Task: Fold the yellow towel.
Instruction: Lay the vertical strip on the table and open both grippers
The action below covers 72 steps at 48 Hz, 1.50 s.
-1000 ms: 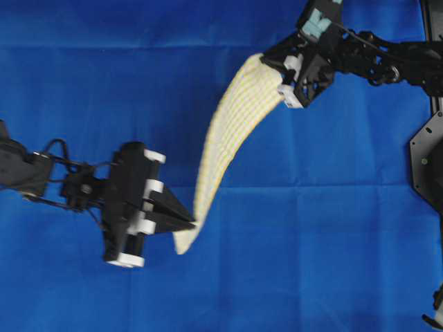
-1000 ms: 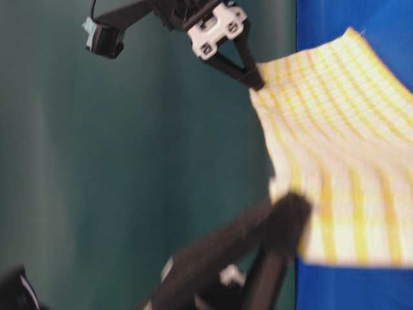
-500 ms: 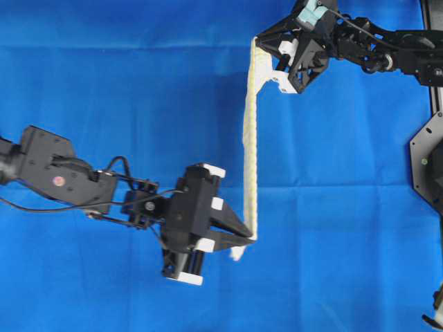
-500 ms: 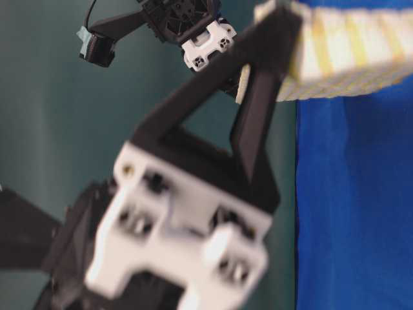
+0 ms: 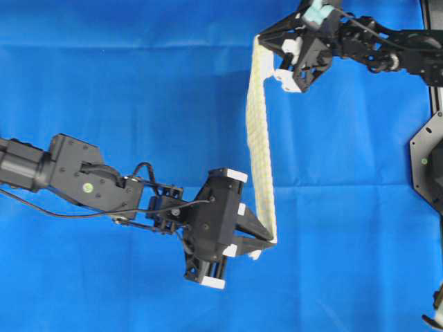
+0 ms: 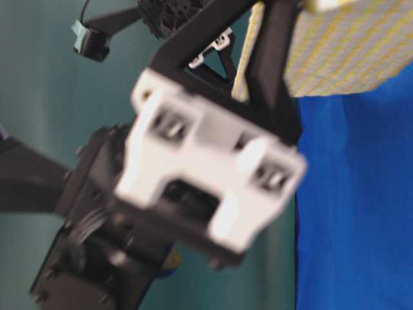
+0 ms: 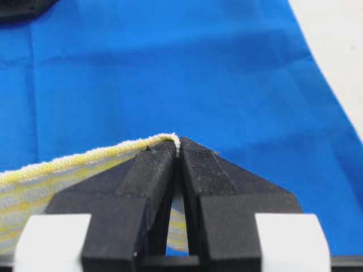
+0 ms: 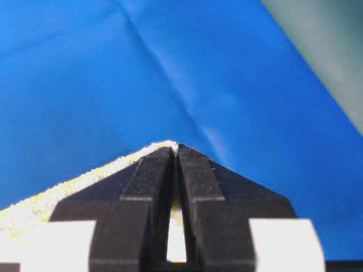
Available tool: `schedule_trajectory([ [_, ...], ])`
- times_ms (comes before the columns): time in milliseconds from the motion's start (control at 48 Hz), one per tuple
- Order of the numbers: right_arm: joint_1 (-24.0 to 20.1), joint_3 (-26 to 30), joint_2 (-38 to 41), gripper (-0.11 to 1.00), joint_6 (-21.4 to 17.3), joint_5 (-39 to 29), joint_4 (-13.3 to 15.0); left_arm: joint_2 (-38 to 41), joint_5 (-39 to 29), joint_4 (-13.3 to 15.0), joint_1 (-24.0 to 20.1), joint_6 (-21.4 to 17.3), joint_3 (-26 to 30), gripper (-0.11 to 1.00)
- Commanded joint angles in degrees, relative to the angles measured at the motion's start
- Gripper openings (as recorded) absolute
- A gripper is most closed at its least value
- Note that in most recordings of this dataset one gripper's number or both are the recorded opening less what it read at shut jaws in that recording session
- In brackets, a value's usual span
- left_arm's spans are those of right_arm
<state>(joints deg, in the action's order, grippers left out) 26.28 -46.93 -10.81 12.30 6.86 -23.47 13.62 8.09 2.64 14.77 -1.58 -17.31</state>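
The yellow towel hangs in the air as a narrow strip, stretched between my two grippers above the blue cloth. My left gripper is shut on its lower corner; in the left wrist view the hemmed yellow towel edge runs off to the left from the pinched left gripper tips. My right gripper is shut on the upper corner at the top of the overhead view. The right wrist view shows the right gripper tips closed on the yellow towel corner. The table-level view has the yellow towel at top right.
A large plain blue cloth covers the table under both arms, with creases. The left arm's blurred wrist block fills much of the table-level view. A black mounting frame stands at the right edge.
My left gripper has carried its towel corner rightward and slightly down; the right gripper has barely shifted. The towel turned from a broad curved sheet to an edge-on strip, still held at both corners.
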Motion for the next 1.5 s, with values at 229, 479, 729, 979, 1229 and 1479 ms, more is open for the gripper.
schedule_trajectory([
  [229,3.52,-3.43,-6.24,0.02,0.09,0.7,-0.09,4.22,1.32,-0.09,0.44,-2.11,7.38,0.02],
  [479,3.25,0.44,-1.85,0.02,0.18,-2.46,0.0,4.39,1.76,0.09,0.44,-2.55,5.36,0.02],
  [729,0.88,10.37,9.49,0.02,0.18,-4.48,1.32,1.23,10.81,1.23,0.53,-1.23,-5.27,0.02],
  [979,-1.67,20.21,18.37,0.02,0.18,-6.15,1.41,-2.99,15.91,2.64,1.05,2.37,-15.91,0.02],
  [1229,-3.16,24.35,22.59,0.02,0.0,-6.24,1.41,-4.83,16.79,2.72,1.58,4.48,-20.65,0.02],
  [1479,-3.25,24.26,23.12,0.02,-1.14,-5.89,1.23,-4.92,15.64,2.72,1.41,5.1,-21.8,0.02],
])
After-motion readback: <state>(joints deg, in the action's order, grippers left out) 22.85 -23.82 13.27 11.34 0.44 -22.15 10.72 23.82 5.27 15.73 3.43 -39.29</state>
